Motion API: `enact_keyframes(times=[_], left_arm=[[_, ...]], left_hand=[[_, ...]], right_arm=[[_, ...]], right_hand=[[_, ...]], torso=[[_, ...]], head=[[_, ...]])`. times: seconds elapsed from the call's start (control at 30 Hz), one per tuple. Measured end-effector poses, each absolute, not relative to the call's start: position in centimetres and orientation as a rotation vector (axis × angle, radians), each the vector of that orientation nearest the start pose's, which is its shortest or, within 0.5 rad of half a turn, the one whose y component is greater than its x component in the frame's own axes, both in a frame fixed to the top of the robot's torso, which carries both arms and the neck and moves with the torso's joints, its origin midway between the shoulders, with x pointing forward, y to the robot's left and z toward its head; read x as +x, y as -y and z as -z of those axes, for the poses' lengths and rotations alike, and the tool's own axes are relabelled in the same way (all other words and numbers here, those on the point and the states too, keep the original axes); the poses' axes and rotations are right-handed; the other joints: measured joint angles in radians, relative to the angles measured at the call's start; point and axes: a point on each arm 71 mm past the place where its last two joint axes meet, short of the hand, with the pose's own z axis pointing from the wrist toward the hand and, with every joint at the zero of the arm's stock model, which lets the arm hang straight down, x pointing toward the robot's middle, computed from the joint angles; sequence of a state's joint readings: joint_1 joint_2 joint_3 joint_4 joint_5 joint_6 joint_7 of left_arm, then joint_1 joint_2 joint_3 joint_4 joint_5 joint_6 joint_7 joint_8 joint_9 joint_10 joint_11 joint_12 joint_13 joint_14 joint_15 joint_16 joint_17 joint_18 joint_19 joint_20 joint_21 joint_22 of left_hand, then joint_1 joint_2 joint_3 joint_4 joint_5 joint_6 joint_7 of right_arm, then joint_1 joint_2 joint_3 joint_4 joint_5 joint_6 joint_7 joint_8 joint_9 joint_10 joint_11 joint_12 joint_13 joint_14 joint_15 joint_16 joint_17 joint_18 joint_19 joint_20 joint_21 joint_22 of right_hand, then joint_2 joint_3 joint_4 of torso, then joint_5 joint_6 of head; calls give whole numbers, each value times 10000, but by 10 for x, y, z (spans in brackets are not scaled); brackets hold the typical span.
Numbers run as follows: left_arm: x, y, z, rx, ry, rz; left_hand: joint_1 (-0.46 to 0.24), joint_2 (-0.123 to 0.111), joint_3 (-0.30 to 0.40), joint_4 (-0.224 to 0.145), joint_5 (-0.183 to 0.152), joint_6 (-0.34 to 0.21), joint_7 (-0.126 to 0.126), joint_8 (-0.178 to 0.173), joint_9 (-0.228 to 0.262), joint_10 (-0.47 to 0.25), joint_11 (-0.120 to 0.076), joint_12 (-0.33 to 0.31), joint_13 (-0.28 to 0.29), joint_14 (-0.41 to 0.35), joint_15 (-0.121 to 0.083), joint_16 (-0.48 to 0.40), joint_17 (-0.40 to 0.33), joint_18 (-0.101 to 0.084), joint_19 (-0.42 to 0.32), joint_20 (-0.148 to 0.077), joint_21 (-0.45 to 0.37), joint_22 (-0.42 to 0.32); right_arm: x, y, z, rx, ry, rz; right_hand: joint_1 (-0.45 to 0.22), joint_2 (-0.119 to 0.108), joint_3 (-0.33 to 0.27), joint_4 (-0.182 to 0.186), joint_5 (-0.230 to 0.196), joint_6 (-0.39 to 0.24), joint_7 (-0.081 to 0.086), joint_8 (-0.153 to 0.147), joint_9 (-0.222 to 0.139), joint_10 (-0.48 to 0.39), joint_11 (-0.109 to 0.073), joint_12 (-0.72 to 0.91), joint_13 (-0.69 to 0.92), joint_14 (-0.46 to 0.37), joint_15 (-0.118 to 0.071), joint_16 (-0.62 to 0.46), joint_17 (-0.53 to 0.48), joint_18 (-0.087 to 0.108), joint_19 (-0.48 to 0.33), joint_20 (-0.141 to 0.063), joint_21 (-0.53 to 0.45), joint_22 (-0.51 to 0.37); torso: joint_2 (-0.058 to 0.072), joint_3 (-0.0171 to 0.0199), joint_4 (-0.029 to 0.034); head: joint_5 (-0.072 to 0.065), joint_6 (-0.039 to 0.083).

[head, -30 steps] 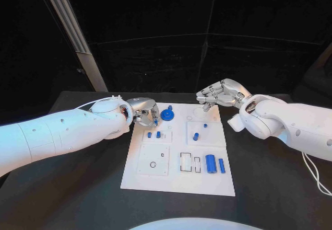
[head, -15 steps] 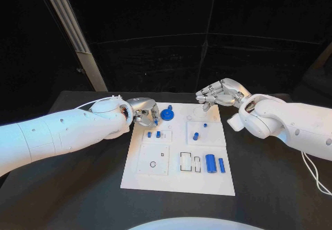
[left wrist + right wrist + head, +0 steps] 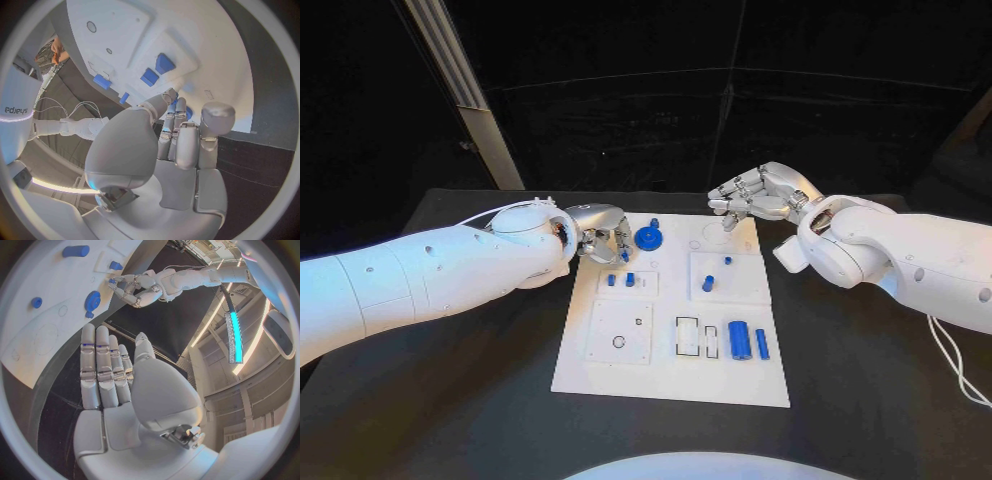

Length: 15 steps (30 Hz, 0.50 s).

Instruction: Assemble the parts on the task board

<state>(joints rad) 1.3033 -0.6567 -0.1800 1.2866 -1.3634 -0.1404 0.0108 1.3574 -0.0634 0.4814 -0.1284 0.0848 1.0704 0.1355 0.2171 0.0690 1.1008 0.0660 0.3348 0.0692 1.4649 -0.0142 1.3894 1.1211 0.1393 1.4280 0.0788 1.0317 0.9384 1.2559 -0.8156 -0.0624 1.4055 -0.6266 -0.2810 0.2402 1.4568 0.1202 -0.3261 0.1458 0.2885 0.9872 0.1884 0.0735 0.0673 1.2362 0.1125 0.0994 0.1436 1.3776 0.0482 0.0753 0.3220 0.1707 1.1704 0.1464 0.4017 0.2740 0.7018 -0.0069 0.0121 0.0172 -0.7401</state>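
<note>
The left hand (image 3: 600, 243), fingers curled around a small blue part, hovers at the task board (image 3: 672, 385) edge, a blue gear (image 3: 649, 238) just beside it. The right hand (image 3: 759, 198), fingers extended and empty, hangs over the board's far corner.

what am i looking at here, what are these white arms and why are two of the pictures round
This is a two-armed robot at a black table. The square picture looks down from its head; each round one comes from a fisheye camera behind one wrist. On the table lies a white task board carrying small blue parts, among them a blue gear and a blue cylinder. The left hand is at the board's far left corner with fingers curled around a small blue part. The right hand hovers open above the far right corner.
</note>
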Motion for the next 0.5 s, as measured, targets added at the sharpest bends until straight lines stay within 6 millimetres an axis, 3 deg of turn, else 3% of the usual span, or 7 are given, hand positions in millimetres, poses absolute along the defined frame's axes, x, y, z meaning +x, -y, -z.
enact_keyframes(times=[0.5], left_arm=[[522, -167, 205, 3047, -18590, 6624]], left_hand=[[-52, -53, 0, 0, 1, -83, 76, -101, -8, -60, 60, -224, -23, 0, 0, 0, -57, 0, 0, 0, 43, 22]], right_arm=[[513, 218, 167, 4767, -16158, -12026]], right_hand=[[19, 18, 0, 0, 0, 0, 0, 0, 0, 0, 0, 0, 0, 0, 0, 0, 0, 1, 0, 0, -37, 1]], torso=[[-1, -2, 0]], head=[[-41, -22]])
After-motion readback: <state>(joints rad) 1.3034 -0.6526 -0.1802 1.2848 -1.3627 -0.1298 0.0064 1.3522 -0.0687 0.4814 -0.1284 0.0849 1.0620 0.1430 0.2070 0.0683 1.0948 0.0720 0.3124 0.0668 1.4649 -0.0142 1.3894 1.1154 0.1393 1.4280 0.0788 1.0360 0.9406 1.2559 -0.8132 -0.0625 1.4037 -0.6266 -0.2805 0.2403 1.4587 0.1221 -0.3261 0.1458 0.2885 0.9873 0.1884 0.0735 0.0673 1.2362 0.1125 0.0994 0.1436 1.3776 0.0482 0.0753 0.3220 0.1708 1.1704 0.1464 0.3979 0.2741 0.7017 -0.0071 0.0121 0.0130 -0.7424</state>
